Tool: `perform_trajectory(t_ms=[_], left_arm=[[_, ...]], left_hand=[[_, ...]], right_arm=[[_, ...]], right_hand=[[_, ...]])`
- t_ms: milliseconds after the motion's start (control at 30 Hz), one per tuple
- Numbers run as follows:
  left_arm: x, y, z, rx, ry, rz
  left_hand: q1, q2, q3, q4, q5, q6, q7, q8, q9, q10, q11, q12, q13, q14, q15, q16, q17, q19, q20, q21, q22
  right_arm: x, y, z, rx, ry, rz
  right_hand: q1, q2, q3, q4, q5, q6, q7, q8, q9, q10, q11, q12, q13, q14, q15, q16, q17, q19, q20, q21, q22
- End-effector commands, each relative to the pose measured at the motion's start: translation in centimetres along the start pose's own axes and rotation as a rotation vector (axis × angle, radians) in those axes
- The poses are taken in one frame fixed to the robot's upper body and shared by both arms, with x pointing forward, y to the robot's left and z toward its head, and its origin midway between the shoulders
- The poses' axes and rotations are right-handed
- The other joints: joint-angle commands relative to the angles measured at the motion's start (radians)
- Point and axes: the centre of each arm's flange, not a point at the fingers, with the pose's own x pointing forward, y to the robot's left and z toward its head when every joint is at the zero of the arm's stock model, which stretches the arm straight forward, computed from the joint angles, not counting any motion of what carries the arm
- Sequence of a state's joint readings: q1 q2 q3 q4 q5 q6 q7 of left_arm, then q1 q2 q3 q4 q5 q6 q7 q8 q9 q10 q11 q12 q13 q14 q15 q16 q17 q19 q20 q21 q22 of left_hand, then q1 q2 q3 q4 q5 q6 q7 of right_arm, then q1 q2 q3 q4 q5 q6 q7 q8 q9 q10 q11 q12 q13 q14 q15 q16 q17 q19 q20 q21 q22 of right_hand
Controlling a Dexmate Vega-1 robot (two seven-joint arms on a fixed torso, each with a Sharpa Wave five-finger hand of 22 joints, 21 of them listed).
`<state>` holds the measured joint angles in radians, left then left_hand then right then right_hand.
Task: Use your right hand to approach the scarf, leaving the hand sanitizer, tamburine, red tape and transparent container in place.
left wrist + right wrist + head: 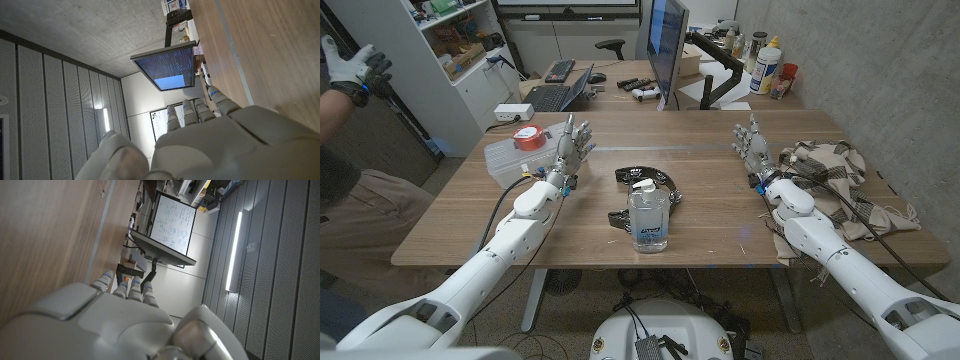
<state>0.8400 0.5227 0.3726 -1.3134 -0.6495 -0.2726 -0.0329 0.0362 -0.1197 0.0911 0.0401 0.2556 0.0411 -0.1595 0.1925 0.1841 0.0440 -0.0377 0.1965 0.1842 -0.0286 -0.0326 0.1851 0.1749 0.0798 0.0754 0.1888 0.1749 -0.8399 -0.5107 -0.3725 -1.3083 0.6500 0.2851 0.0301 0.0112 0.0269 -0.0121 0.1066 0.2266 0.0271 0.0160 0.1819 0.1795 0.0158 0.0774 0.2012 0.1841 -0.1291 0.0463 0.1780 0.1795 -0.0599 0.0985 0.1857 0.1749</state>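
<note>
The right hand (752,146) stands over the wooden table (710,215) with its fingers reaching away from the robot, slightly apart and holding nothing; from the right wrist camera the palm of the same hand (115,322) shows with its fingertips (131,285) lined up side by side beyond the knuckles. Just beside this hand, on its outer side, lies the scarf (830,180), a rumpled beige and dark checked cloth that runs back along the forearm toward the table's near edge; the hand is near it, and whether they touch cannot be told. Well apart on the hand's inner side, near the middle of the table, stands the hand sanitizer (649,218), a clear bottle with a pump top, and just behind it lies the tamburine (648,180), a dark ring. Farther across is the left hand (570,150), fingers spread and upright, gripping nothing. Just beyond that hand sits the transparent container (507,157), with the red tape (527,137) resting on its lid. Behind the table stands a monitor (667,45).
</note>
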Motion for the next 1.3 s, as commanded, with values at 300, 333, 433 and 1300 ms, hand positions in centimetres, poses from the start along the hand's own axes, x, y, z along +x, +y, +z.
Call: perform_trajectory(t_ms=[300,333,433,1300], left_arm=[[-0.6,0.0,0.0,0.008,0.011,-0.013],[-0.6,0.0,0.0,0.008,0.012,-0.015],[-0.6,0.0,0.0,0.005,0.010,-0.016],[0.5,-1.0,0.7,0.014,-0.013,-0.060]], left_hand=[[0.002,-0.005,0.006,-0.001,0.009,0.004,-0.008,0.008,0.004,0.003,-0.006,0.006,0.005,-0.007,-0.009,0.003,0.005,0.000,0.004,0.006,0.003],[0.003,-0.004,0.005,-0.001,0.009,0.004,-0.008,0.008,0.004,0.003,-0.006,0.006,0.005,-0.007,-0.008,0.003,0.005,0.000,0.004,0.006,0.003],[0.004,-0.004,0.005,-0.002,0.009,0.006,-0.007,0.008,0.004,0.004,-0.005,0.006,0.005,-0.007,-0.009,0.003,0.005,0.000,0.004,0.006,0.003],[0.009,0.001,0.004,-0.004,0.013,0.011,-0.008,0.009,0.004,0.011,-0.005,0.009,0.005,-0.004,-0.011,0.004,0.005,0.000,-0.004,0.006,0.003]], right_arm=[[-0.2,0.6,0.2,-0.013,0.000,0.012],[-0.3,0.6,0.2,-0.015,-0.001,0.012],[-0.4,0.5,0.3,-0.018,-0.002,0.006],[-0.8,-2.2,3.6,-0.230,-0.029,-0.040]], right_hand=[[0.002,0.016,-0.001,0.009,0.006,0.007,0.003,0.005,0.005,0.000,0.007,0.008,0.005,-0.010,-0.004,0.005,0.002,0.001,0.004,0.007,0.005],[0.002,0.016,-0.001,0.009,0.006,0.007,0.004,0.005,0.005,0.000,0.007,0.008,0.005,-0.010,-0.004,0.005,0.002,0.001,0.004,0.007,0.004],[0.002,0.017,-0.002,0.010,0.006,0.006,0.002,0.005,0.005,0.000,0.006,0.008,0.005,-0.010,-0.005,0.005,0.002,0.001,0.004,0.007,0.004],[0.004,0.020,-0.007,0.010,0.007,0.008,0.002,0.007,0.005,0.001,-0.012,0.011,0.004,-0.020,-0.023,0.002,0.001,-0.001,-0.008,0.007,0.004]])
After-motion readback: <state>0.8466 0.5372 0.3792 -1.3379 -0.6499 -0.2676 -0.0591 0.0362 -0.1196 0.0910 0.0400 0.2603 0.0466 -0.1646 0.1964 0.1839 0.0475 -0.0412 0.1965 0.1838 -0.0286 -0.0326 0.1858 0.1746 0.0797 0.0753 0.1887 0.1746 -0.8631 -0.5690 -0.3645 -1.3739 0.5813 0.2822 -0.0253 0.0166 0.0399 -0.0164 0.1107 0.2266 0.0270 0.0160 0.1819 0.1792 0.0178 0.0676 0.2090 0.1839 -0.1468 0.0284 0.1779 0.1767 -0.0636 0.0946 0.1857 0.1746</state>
